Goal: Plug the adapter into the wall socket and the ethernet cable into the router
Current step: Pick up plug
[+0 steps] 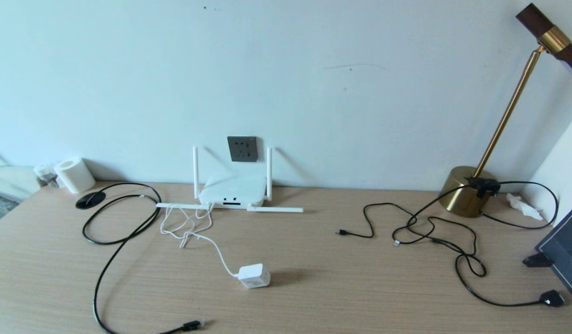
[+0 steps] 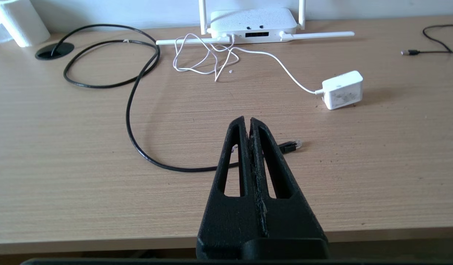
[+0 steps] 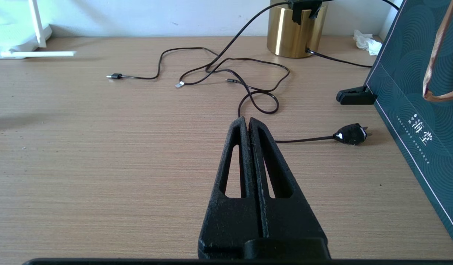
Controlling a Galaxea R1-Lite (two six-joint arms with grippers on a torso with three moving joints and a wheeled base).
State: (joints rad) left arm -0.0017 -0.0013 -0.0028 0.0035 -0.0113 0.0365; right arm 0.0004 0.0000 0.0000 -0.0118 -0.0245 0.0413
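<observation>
The white adapter lies on the desk in front of the router, its thin white cord running back to it. The white router sits against the wall below the dark grey wall socket. The black ethernet cable curves from a desk grommet to its clear-tipped plug near the front edge. My left gripper is shut and empty, hanging well above that cable near the plug. My right gripper is shut and empty over bare desk on the right. Neither arm shows in the head view.
A brass lamp base stands at the back right, with thin black cables and a black plug strewn in front. A dark teal bag stands at the right edge. A white roll sits back left.
</observation>
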